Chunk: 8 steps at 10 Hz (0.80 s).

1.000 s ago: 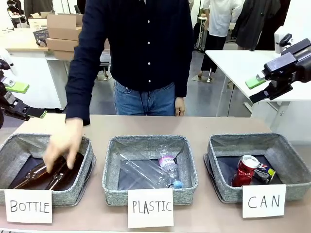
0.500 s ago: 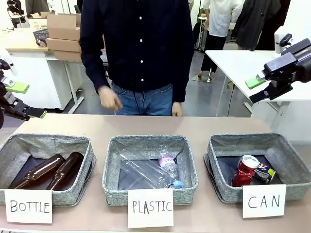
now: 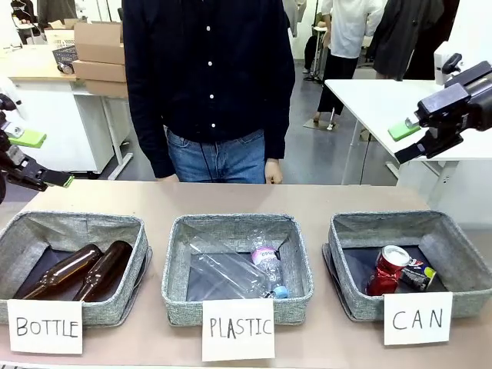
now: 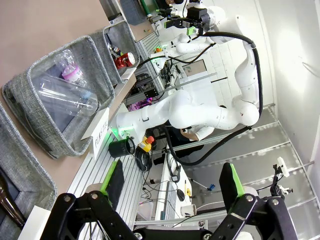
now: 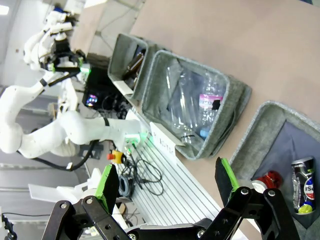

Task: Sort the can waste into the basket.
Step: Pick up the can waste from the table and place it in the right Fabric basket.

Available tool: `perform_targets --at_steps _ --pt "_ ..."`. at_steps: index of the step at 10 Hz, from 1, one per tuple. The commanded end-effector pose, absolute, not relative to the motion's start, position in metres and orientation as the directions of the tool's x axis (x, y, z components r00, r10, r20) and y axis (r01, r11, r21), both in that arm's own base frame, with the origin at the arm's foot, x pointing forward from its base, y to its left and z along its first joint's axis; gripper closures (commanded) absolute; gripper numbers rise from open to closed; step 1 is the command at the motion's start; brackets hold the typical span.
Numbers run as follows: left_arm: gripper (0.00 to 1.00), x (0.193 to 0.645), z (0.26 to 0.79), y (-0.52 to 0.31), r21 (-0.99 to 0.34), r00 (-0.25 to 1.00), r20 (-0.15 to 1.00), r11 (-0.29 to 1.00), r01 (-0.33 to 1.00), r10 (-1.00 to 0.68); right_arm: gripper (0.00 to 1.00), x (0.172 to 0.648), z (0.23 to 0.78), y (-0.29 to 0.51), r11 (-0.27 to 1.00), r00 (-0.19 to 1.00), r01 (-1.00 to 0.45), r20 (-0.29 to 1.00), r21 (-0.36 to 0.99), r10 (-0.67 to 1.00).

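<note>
Both cans [image 3: 398,270] in rightmost basket [image 3: 461,254]

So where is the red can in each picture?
Front view: the red can stands in the CAN basket, lower right.
Left wrist view: the red can sits small, upper middle, past the plastic bottles' basket.
Right wrist view: the red can peeks out at bottom right.
Shared landmark: the plastic bottles' basket.

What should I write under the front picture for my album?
Red can and black can lie in the CAN basket; both tools wait open.
</note>
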<state>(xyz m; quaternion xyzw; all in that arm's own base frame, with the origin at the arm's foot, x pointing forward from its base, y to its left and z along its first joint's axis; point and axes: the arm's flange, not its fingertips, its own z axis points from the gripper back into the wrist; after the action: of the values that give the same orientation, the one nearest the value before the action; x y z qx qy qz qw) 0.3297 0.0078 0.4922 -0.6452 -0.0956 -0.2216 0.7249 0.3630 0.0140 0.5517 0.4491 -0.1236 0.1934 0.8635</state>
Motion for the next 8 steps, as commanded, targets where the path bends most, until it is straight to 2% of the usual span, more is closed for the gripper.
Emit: perform_targets --at_steps 1,8 --pt "0.0 0.3273 0.4948 0.0081 -0.898 0.889 0.416 0.07 0.435 -0.192 0.0 0.3641 0.5512 0.0119 0.521 0.882 -0.47 0.409 0.713 0.236" --pt "0.0 0.3273 0.4948 0.0081 -0.898 0.889 0.416 0.07 0.435 -0.192 0.0 0.3641 0.5512 0.0119 0.521 0.882 -0.47 0.409 0.713 0.236"
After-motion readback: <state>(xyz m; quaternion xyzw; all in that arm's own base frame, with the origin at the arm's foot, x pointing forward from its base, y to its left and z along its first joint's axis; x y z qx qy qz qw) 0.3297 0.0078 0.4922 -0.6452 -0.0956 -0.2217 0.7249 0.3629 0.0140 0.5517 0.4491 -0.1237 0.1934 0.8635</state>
